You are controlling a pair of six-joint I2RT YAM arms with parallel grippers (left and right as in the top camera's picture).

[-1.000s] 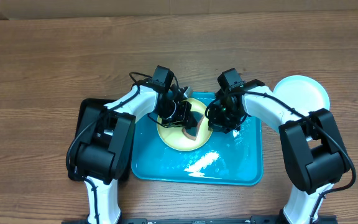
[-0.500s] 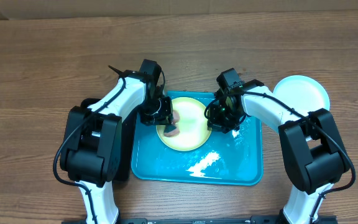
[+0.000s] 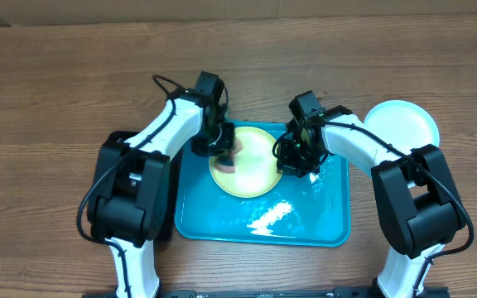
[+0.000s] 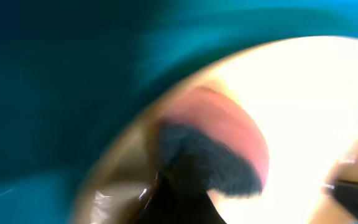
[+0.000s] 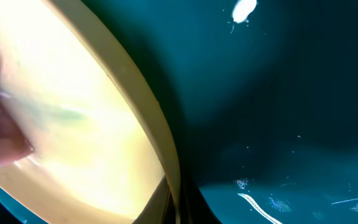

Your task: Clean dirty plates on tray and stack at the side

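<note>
**Left arm is scrubbing a plate while the right arm is pinning it**

The wooden table [image 3: 56,83] is carrying everything. The cyan tray [image 3: 305,228] is lying near its front edge between the two arms, probably to catch whatever comes off the plates. A black tray [image 3: 113,142] is peeking out beside it, mostly under the left arm.

The light blue plate [image 3: 404,124] is sitting off the tray at the right, on bare wood. It looks parked there as the start of the side stack. The yellow-green plate [image 3: 255,178] is lying flat in the tray's upper half, because it is the one being cleaned. A third plate is not showing in any view.

The right gripper [image 3: 291,159] is closing tight on the plate's right rim [image 5: 148,118], apparently to stop it sliding under the rubbing. The left gripper [image 3: 224,153] is clamping a pink-and-dark pad [image 4: 222,143] and pressing it onto the plate's left side, close to the rim.
</note>
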